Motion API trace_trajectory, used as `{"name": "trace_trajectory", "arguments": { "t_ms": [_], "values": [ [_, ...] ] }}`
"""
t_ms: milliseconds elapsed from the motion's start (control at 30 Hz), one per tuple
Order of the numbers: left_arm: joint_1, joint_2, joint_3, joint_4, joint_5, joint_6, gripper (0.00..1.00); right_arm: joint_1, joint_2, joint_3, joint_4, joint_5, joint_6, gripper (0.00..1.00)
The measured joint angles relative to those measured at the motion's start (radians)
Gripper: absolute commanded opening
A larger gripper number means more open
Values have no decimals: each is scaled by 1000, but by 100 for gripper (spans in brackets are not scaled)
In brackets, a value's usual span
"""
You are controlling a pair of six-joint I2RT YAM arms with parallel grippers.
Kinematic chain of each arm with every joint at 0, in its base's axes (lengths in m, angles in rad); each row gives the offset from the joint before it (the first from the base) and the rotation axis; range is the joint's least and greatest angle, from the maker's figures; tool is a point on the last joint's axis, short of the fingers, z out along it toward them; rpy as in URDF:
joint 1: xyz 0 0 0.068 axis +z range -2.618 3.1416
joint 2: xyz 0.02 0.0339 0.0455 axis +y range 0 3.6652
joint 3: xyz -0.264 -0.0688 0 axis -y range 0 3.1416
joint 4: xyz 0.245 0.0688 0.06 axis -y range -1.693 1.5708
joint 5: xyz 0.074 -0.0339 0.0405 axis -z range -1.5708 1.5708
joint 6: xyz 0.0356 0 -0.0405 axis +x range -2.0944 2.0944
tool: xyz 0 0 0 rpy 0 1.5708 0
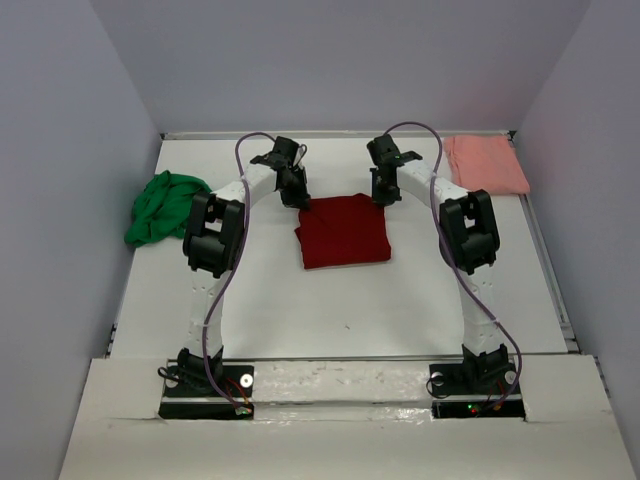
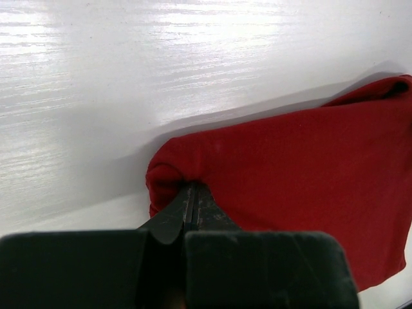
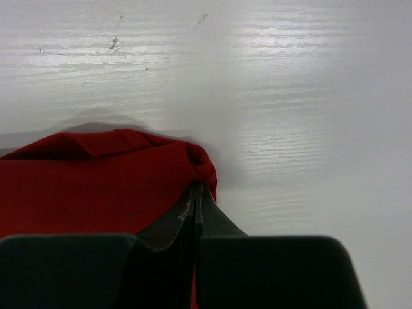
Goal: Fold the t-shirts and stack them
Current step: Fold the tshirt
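The dark red t-shirt [image 1: 343, 232] lies folded into a rough rectangle at the table's middle. My left gripper [image 1: 303, 200] is shut on its far left corner, where the cloth [image 2: 309, 174] bunches at the closed fingertips of that gripper [image 2: 192, 188]. My right gripper [image 1: 378, 198] is shut on the far right corner, and the red fabric [image 3: 84, 193] puckers around that gripper's closed tips [image 3: 197, 187]. The bright green t-shirt [image 1: 163, 205] sits crumpled at the left edge. The salmon pink t-shirt [image 1: 485, 163] lies flat at the far right corner.
Grey walls enclose the white table [image 1: 340, 310] on the left, back and right. Both arm bases [image 1: 205, 380] stand on the near ledge, with purple cables looping over the arms.
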Motion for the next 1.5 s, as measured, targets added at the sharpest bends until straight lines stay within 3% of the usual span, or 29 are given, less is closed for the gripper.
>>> {"name": "trace_trajectory", "arguments": {
  "t_ms": [67,100,133,267,433,500,600,700,767,800,833,867,1000,1200,1500],
  "values": [
    [0,-1,-4,6,-4,0,8,0,0,0,0,0,-8,0],
    [0,-4,-6,6,-10,0,15,0,0,0,0,0,-12,0],
    [0,-9,-7,5,-19,-1,28,0,0,0,0,0,-16,0],
    [0,-50,-24,-7,-87,3,51,0,-3,0,-3,8,-28,0],
    [0,-152,-30,-36,-184,6,56,-3,-38,0,-34,48,-54,40],
    [0,-201,-26,-48,-222,9,56,-6,-64,0,-44,62,-62,48],
    [-1,-258,-7,-65,-260,12,56,-6,-124,0,-69,76,-75,45],
    [-5,-304,-2,-69,-273,13,53,-6,-193,-3,-88,76,-79,1],
    [-16,-341,-9,-71,-270,13,39,-6,-289,-68,-76,55,-72,0],
    [-23,-357,-18,-64,-265,10,27,-6,-318,-89,-73,50,-74,0],
    [-29,-368,-31,-56,-257,6,8,-6,-374,-134,-78,40,-70,0],
    [-34,-379,-48,-46,-248,8,1,-5,-415,-176,-62,27,-67,0],
    [-51,-366,-89,-37,-203,-2,0,2,-559,-348,-27,-40,-60,0],
    [-55,-219,-90,-11,-134,-18,0,8,-578,-509,17,-128,-44,0],
    [-52,-69,-35,-27,-111,-34,0,8,-558,-576,56,-162,-37,0]
  ]
}}
